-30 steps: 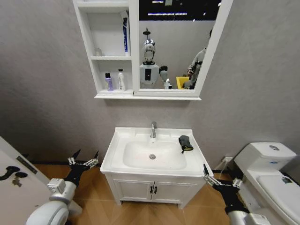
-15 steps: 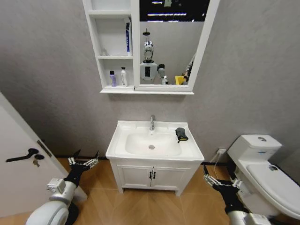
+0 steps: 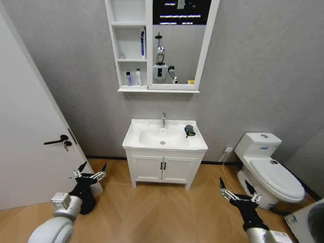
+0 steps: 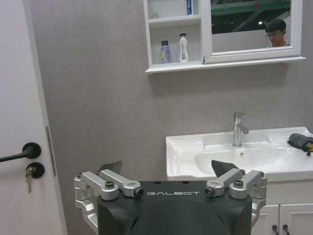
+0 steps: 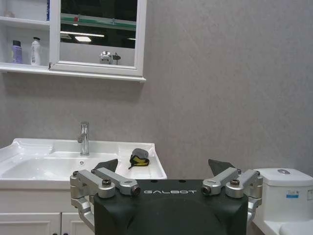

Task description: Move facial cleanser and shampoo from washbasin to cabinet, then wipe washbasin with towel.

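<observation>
The white washbasin [image 3: 152, 143] stands against the far wall, with the dark towel [image 3: 190, 130] bunched on its right rim. Above it hangs the cabinet [image 3: 130, 50]. A purple bottle [image 3: 128, 79] and a white bottle [image 3: 138, 78] stand on its lowest shelf; which is the cleanser and which the shampoo I cannot tell. My left gripper [image 3: 91, 171] and right gripper [image 3: 235, 188] are held level, well short of the basin, both open and holding nothing. The left wrist view looks past the left gripper [image 4: 167, 169] to the basin [image 4: 186, 147]. The right wrist view shows the right gripper [image 5: 163, 166] and the towel [image 5: 139, 156].
A white door [image 3: 30, 126] with a black handle stands at the left. A white toilet [image 3: 268, 169] sits to the right of the two-door vanity cupboard [image 3: 162, 169]. Open wood floor [image 3: 162, 212] lies between me and the vanity.
The whole head view has pulled back from the washbasin, so the camera moved away; more of the door, the toilet and the floor has come into view. Both grippers stay open in the same pose.
</observation>
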Tool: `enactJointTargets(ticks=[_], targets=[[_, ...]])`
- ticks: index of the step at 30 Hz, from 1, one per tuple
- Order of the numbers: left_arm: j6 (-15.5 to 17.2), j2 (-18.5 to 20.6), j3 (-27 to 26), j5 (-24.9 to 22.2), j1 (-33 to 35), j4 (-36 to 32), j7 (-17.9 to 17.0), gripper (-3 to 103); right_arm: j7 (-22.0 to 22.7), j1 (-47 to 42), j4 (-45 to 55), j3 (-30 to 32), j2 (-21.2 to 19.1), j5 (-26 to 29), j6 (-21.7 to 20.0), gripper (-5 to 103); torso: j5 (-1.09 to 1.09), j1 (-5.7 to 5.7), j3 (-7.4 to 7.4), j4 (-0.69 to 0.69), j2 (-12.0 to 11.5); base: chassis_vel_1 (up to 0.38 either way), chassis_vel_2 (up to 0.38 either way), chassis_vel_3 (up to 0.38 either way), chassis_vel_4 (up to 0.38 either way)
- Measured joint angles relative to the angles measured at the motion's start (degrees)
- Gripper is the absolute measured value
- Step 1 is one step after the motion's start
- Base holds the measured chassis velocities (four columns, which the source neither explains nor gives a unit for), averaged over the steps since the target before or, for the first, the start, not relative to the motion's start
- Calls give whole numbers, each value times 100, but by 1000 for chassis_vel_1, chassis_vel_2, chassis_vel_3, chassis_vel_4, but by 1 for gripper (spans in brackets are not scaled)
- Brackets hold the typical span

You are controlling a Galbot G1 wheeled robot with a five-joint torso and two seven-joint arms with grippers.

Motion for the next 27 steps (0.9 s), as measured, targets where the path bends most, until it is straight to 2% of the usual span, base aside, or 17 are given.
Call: enactJointTargets(ticks=[1, 3, 4, 7, 8, 10, 11, 12, 14, 16, 19, 21, 27], targets=[[0, 0, 0, 0, 0, 0, 1, 100, 1, 1, -1, 1, -1, 0, 0, 100, 10, 1, 1, 0, -1, 372, -323, -365, 349], [0, 0, -1, 0, 0, -1, 0, 100, 1, 0, -1, 0, 0, 0, 0, 100, 9, 0, 0, 0, 0, 372, -323, -356, 345], [0, 0, 1, 0, 0, 0, 0, 100, 1, 0, 0, 1, 0, 0, 2, 100, -7, 0, -1, -2, 0, 318, -382, -356, 342], [0, 0, 0, 0, 0, -1, 0, 100, 1, 1, -1, 1, -1, 0, 2, 100, 11, 3, 2, 2, -2, 362, -353, -340, 347], [0, 0, 0, 0, 0, 0, 0, 100, 1, 1, -1, 0, 0, 0, 2, 100, -1, 1, 0, -2, 0, 334, -346, -322, 337], [0, 0, 0, 0, 0, 0, -1, 100, 1, 0, 0, 1, 0, 0, 3, 100, -5, 1, 0, 0, 0, 331, -339, -322, 326], [0, 0, 0, 0, 0, 0, -1, 100, 1, 0, 0, 1, 0, 0, 3, 100, -5, 1, 0, 0, 0, 329, -332, -322, 315], [1, 0, 0, 0, 0, 0, -1, 100, 1, 1, -1, 1, 0, 0, 3, 100, 9, 0, 1, 0, -1, 333, -301, -329, 315], [1, 0, 0, 0, 1, 0, 0, 100, 1, -1, -1, 1, 0, 0, 3, 100, 1, -4, -2, 0, 2, 265, -249, -300, 252], [0, 0, -1, 0, 1, 0, -2, 100, 0, 0, 0, 0, 0, 0, 3, 100, -2, -5, -2, 4, 3, 117, -39, -184, 215], [0, 0, 0, 0, 0, -1, -2, 100, 1, 0, -1, 1, 0, 0, 3, 100, 7, -4, -1, -3, 2, 28, -46, -86, 67], [1, 0, 1, 0, -1, 0, -2, 100, 1, 0, -1, 1, 0, 0, 3, 100, 4, -2, -1, -3, 1, -57, -62, -28, 14], [0, 0, 1, 0, -2, 0, -2, 100, 1, 3, -1, 1, -1, 0, 3, 100, 3, 10, 3, 2, -5, -54, 33, 71, -50]])
